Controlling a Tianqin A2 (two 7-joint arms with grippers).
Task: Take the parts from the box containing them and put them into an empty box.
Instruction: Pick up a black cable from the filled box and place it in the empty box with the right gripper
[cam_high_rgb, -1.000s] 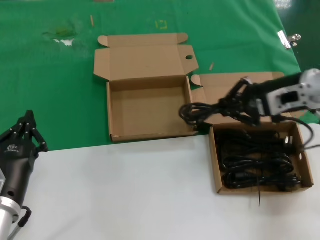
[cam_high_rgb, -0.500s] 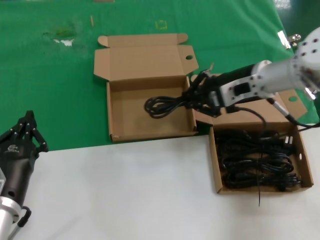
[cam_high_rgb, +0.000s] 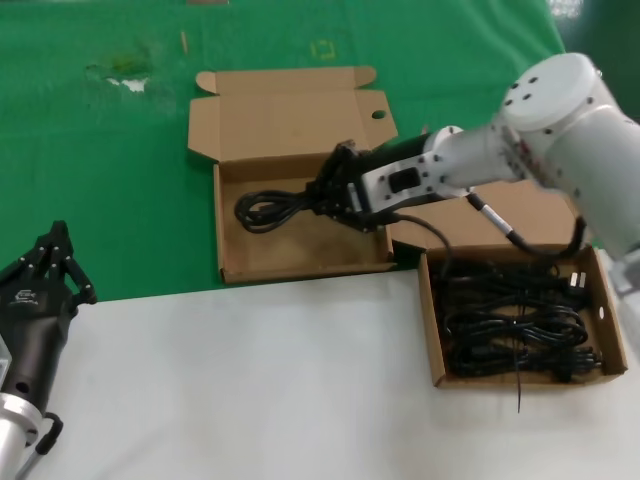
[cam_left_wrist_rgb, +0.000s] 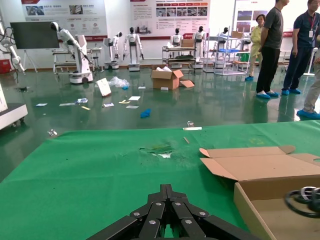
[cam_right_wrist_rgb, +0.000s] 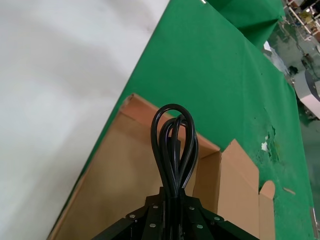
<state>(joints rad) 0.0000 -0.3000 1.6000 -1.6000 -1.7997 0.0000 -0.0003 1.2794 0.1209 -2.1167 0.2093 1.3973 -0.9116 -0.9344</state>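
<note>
My right gripper (cam_high_rgb: 322, 196) is shut on a looped black power cord (cam_high_rgb: 268, 209) and holds it over the inside of the empty brown cardboard box (cam_high_rgb: 232, 268) at the middle back. In the right wrist view the cord's loop (cam_right_wrist_rgb: 173, 145) sticks out from the shut gripper (cam_right_wrist_rgb: 173, 196) above the box floor (cam_right_wrist_rgb: 125, 190). The box with the cords (cam_high_rgb: 433, 340) sits at the right and holds several black cord bundles (cam_high_rgb: 515, 325). My left gripper (cam_high_rgb: 55, 248) is shut and parked at the near left, also seen in the left wrist view (cam_left_wrist_rgb: 167, 190).
The boxes sit where a green cloth (cam_high_rgb: 100, 190) meets a white tabletop (cam_high_rgb: 250, 380). The empty box's lid flap (cam_high_rgb: 285, 115) lies open behind it. A silver clip (cam_high_rgb: 575, 78) lies at the far right. The left wrist view shows people and robots beyond the table.
My right gripper has carried the cord leftwards from above the full box to over the middle of the empty box. The left arm has not moved.
</note>
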